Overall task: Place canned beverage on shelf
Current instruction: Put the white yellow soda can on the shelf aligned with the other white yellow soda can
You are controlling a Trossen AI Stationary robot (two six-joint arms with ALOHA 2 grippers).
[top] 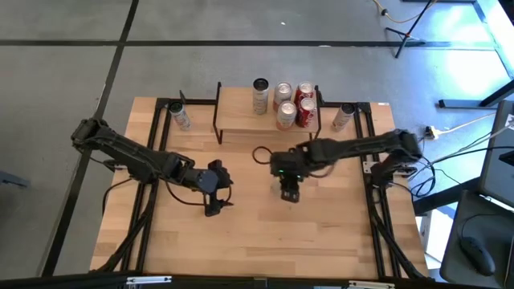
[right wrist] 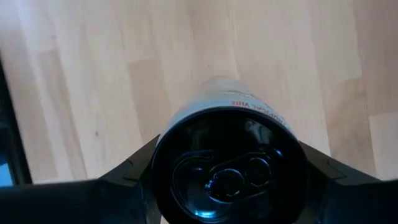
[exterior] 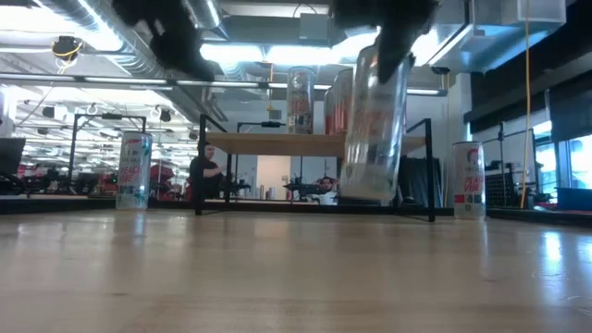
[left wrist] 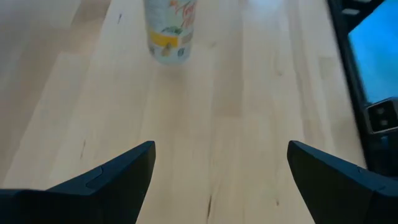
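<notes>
The large light wooden tabletop (top: 241,241) fills the centre of the high view. At its upper edge stands the small low shelf with a light wooden top and thin black legs (top: 237,112), carrying five cans on its right half: one tall silver can (top: 260,96) and four red-and-white cans (top: 295,106). Two more slim cans stand on the tabletop, left (top: 181,118) and right (top: 343,117) of the shelf. The right gripper (top: 289,191), at frame centre, clamps a pale slim beverage can (exterior: 374,125) (held clear of the tabletop in the low view). The left gripper (top: 215,197), centre left, hangs with fingers spread, empty.
</notes>
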